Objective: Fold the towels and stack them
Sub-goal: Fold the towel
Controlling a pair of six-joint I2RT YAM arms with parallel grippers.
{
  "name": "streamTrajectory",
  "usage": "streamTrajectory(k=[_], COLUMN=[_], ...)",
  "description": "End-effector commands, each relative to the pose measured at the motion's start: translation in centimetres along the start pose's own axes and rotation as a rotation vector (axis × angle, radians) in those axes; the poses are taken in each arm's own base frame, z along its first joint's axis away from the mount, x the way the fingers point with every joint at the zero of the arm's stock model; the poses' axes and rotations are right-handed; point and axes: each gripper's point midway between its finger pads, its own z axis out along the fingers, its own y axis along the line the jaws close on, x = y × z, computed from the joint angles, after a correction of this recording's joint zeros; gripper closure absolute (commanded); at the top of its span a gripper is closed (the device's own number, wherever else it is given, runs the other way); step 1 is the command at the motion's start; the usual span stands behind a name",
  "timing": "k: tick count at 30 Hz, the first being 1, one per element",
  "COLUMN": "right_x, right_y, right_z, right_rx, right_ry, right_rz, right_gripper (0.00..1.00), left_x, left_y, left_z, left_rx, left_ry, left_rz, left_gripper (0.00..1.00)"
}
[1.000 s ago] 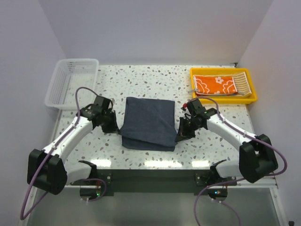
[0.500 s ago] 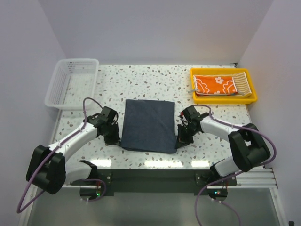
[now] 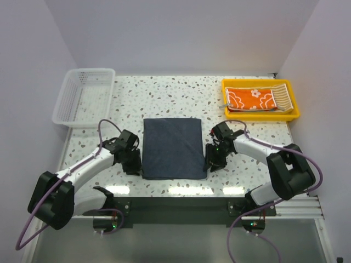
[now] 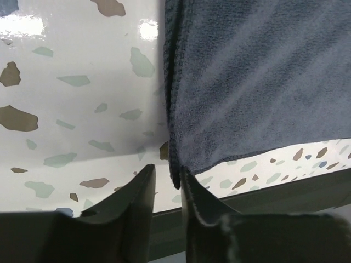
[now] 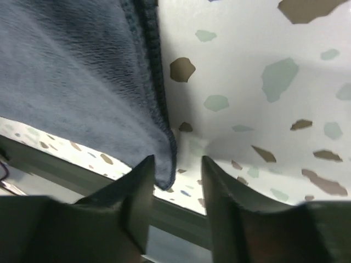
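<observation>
From above, the dark blue-grey towel (image 3: 174, 148) lies flat on the worktop (image 3: 164, 90) as a neat doubled rectangle. The left hand (image 3: 133, 164) sits at its near left corner and the right hand (image 3: 213, 163) at its near right corner. An orange towel (image 3: 249, 98) and a striped towel (image 3: 281, 96) rest folded in the yellow tray (image 3: 293, 112); the basket (image 3: 82, 96) stands far left.

In the left wrist view, the fingers (image 4: 137, 197) are slightly parted. The towel's corner sits in the gap unpinched, with bare worktop showing beside it, so this hand looks released.

In the right wrist view, the fingers (image 5: 137, 186) stand wider apart, the corner resting loose against one: also released.

The fold appears laid. To finish well, both hands should probably rise straight up together so neither finger drags a corner or skews the stacked edges.
</observation>
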Motion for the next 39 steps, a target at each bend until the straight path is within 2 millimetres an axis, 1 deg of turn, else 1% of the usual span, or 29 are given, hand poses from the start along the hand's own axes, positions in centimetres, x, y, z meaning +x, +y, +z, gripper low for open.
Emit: streamTrajectory(k=[1, 2, 3, 4, 5, 6, 7, 8, 10, 11, 13, 14, 15, 16, 17, 19, 20, 21, 22, 23, 24, 25, 26, 27, 30, 34, 37, 39], right_x=[-2.6, -2.9, -3.0, -3.8, -4.2, -4.7, -5.7, -6.5, -8.3, -9.4, -11.2, -12.1, -13.3, -14.6, -15.7, -17.8, -18.6, -19.6, -20.3, -21.2, -21.9, -22.5, -22.9, -23.5, -24.5, -25.2, -25.6, -25.8], right_y=[1.6, 1.7, 1.9, 2.6, 2.6, 3.0, 3.9, 4.4, 5.2, 6.0, 7.4, 7.6, 8.1, 8.4, 8.4, 8.5, 8.5, 7.7, 7.4, 7.1, 6.1, 6.0, 6.2, 5.7, 5.7, 6.2, 6.2, 6.0], right_z=[-3.2, -3.7, -4.4, -5.4, -5.8, -6.4, -7.2, -7.5, -7.7, -7.8, -8.0, -7.3, -7.1, -7.4, -6.5, -6.8, -6.6, -6.2, -6.1, -6.1, -5.4, -5.4, -5.3, -5.2, -4.5, -4.0, -3.4, -2.9], right_rx=[0.002, 0.009, 0.008, -0.002, 0.015, 0.008, -0.007, -0.017, -0.021, -0.038, -0.071, -0.072, -0.079, -0.067, -0.055, -0.039, -0.041, -0.031, -0.028, -0.026, -0.024, -0.040, -0.073, -0.079, -0.119, -0.152, -0.164, -0.171], right_ry=[-0.124, -0.141, -0.150, -0.179, -0.192, -0.210, -0.242, -0.268, -0.307, -0.338, -0.370, -0.371, -0.404, -0.439, -0.448, -0.493, -0.509, -0.510, -0.521, -0.539, -0.530, -0.532, -0.529, -0.531, -0.530, -0.529, -0.528, -0.528], right_rz=[-0.073, -0.083, -0.100, -0.113, -0.129, -0.142, -0.163, -0.186, -0.208, -0.238, -0.272, -0.282, -0.294, -0.300, -0.306, -0.302, -0.295, -0.267, -0.249, -0.227, -0.200, -0.190, -0.178, -0.159, -0.136, -0.130, -0.108, -0.092], right_gripper=[0.53, 0.51, 0.47, 0.46, 0.44, 0.44, 0.43, 0.44, 0.46, 0.49, 0.51, 0.52, 0.53, 0.55, 0.57, 0.59, 0.61, 0.62, 0.62, 0.62, 0.61, 0.61, 0.61, 0.61, 0.61, 0.61, 0.61, 0.61], left_x=[-1.1, -1.3, -1.5, -1.7, -2.0, -2.2, -2.4, -3.0, -4.0, -5.2, -6.5, -8.0, -8.9, -9.8, -12.1, -14.3, -16.4, -17.4, -18.3, -20.0, -20.4, -20.9, -21.9, -22.3, -23.5, -24.7, -25.6, -26.4], left_y=[-1.8, -1.9, -2.2, -2.4, -2.6, -2.7, -2.7, -3.0, -3.3, -3.7, -4.3, -4.8, -4.6, -4.6, -5.0, -5.4, -5.8, -6.1, -6.0, -5.9, -6.1, -5.8, -6.0, -5.9, -5.9, -5.9, -6.0, -6.3], left_z=[-1.5, -1.9, -2.5, -2.9, -3.7, -4.0, -4.4, -5.1, -5.6, -6.1, -6.1, -5.7, -5.5, -5.3, -5.0, -4.8, -4.7, -4.7, -4.6, -4.3, -3.9, -2.9, -2.8, -2.4, -0.9, 0.5, 1.5, 1.4], left_rx=[0.065, 0.072, 0.078, 0.084, 0.083, 0.081, 0.078, 0.076, 0.067, 0.067, 0.067, 0.058, 0.031, 0.016, 0.004, 0.004, 0.014, 0.025, 0.020, 0.019, 0.036, 0.030, 0.053, 0.057, 0.064, 0.064, 0.068, 0.073], left_ry=[-0.056, -0.071, -0.078, -0.087, -0.105, -0.113, -0.122, -0.149, -0.180, -0.221, -0.253, -0.284, -0.301, -0.313, -0.348, -0.381, -0.415, -0.423, -0.434, -0.454, -0.449, -0.435, -0.446, -0.439, -0.427, -0.423, -0.416, -0.437], left_rz=[-0.008, -0.006, -0.005, -0.004, -0.004, -0.002, 0.001, 0.004, 0.010, 0.012, 0.034, 0.047, 0.052, 0.063, 0.062, 0.076, 0.072, 0.071, 0.079, 0.070, 0.074, 0.080, 0.075, 0.073, 0.071, 0.071, 0.075, 0.084], left_gripper=[0.67, 0.64, 0.58, 0.52, 0.47, 0.40, 0.37, 0.36, 0.37, 0.39, 0.41, 0.42, 0.43, 0.44, 0.44, 0.46, 0.46, 0.46, 0.46, 0.45, 0.44, 0.45, 0.45, 0.45, 0.45, 0.46, 0.48, 0.49])
